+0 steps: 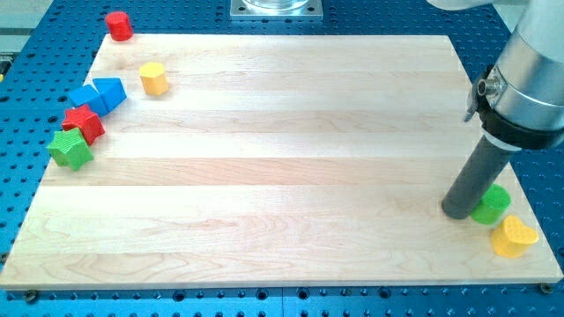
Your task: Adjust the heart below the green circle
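Beside green circle (491, 205), my tip (457, 212)

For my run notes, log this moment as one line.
my tip: touching green circle, its left | yellow heart: below-right of circle, near board corner | step: heart not yet pushed

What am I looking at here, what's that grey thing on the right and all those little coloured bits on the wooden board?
There is a single camera view, looking down at a wooden board. The grey thing is a robot arm ending in a dark rod; it holds nothing, only pushes. My tip rests just left of the green circle, with the yellow heart right below it. At the view's left lie a red cylinder, a yellow block, two blue blocks, a red star and a green star.
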